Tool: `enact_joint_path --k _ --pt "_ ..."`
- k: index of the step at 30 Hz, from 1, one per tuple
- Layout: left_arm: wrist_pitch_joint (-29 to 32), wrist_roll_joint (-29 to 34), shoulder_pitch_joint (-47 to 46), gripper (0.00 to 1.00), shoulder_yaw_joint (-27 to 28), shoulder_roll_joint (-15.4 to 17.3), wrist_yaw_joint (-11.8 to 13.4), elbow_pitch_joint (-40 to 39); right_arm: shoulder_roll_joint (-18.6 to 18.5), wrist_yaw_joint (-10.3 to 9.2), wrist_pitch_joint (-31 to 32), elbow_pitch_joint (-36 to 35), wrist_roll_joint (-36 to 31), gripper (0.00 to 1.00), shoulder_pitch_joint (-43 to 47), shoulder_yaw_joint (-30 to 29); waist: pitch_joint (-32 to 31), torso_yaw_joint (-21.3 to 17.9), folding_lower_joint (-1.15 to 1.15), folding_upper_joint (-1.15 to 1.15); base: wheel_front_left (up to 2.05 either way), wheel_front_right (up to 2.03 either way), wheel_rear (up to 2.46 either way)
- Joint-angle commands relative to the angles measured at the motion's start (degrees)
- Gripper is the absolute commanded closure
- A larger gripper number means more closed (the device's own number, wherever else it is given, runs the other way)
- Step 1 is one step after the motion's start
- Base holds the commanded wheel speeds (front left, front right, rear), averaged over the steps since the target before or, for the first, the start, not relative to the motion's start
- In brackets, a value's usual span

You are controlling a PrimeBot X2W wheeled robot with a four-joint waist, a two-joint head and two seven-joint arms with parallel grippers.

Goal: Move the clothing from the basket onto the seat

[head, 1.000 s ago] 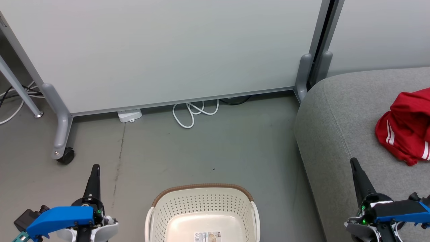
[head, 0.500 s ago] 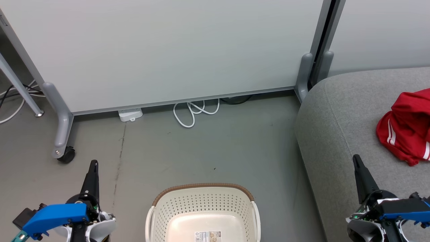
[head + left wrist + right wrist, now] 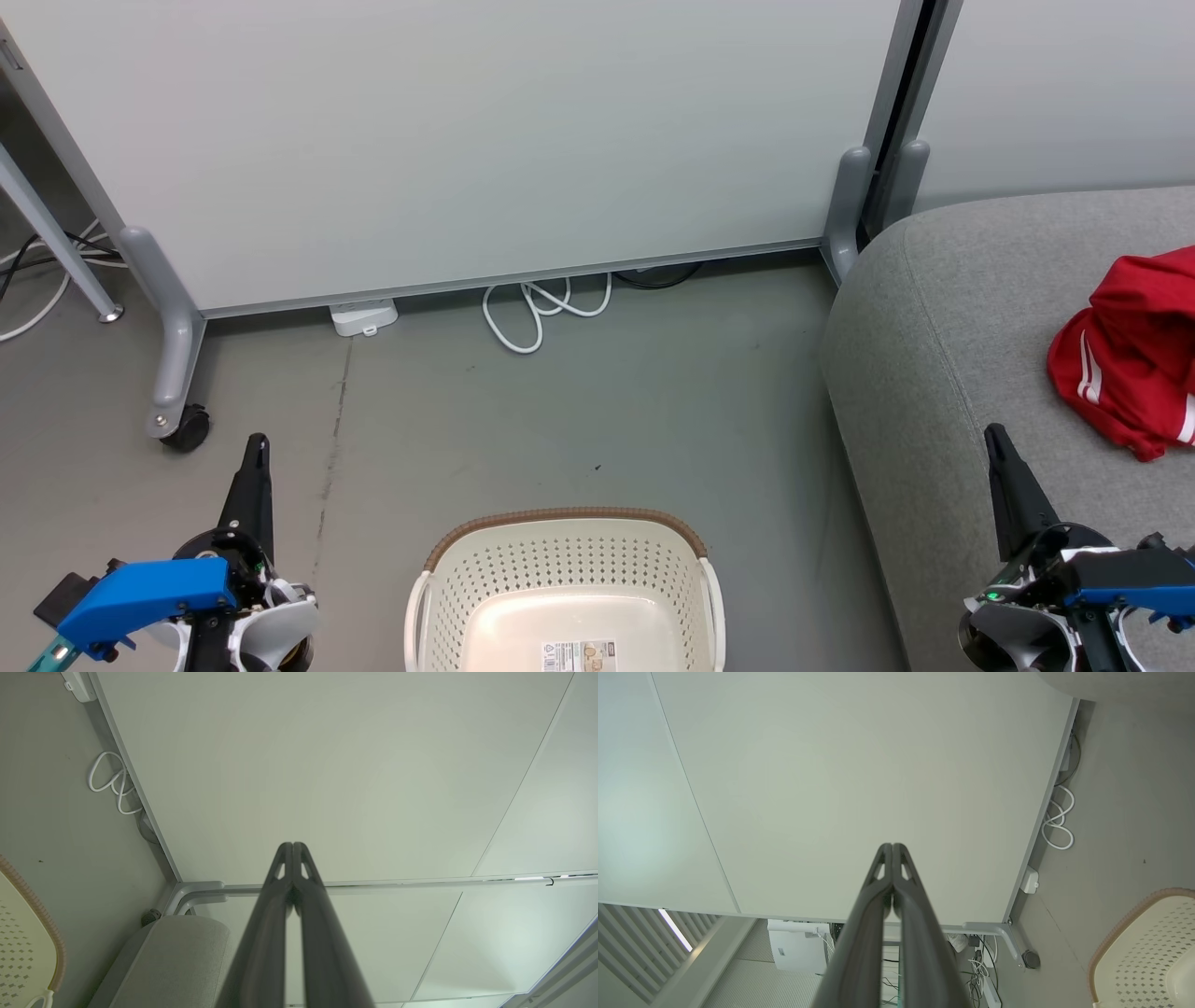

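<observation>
two claws, left claw and right claw, pinched shut and empty, flank the basket; red clothing lies right on the seat, job likely done.

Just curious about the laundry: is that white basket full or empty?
Empty where visible: the basket shows a bare bottom; red clothing lies on the seat.

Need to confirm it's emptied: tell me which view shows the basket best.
Head view: the basket shows open-topped, its visible inside bare but for a label. Left wrist view catches an edge sliver; right wrist view, one corner.
</observation>
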Motion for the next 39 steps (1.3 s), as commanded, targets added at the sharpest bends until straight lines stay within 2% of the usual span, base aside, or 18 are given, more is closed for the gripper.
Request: enact_joint_path --k 1,39 --pt "0.2 -0.2 -0.6 1.00 0.2 -0.1 -0.1 -0.2 -0.1 0.04 0.1 0.1 0.1 1.00 -0.7 -0.1 0.0 0.0 0.00 0.00 0.00 0.00 0.00" --pt "0.2 -0.2 -0.6 1.00 0.1 -0.1 -0.1 -0.2 0.1 0.04 0.4 0.1 -0.2 1.00 -0.7 -0.4 0.0 0.0 0.00 0.00 0.00 0.00 0.00"
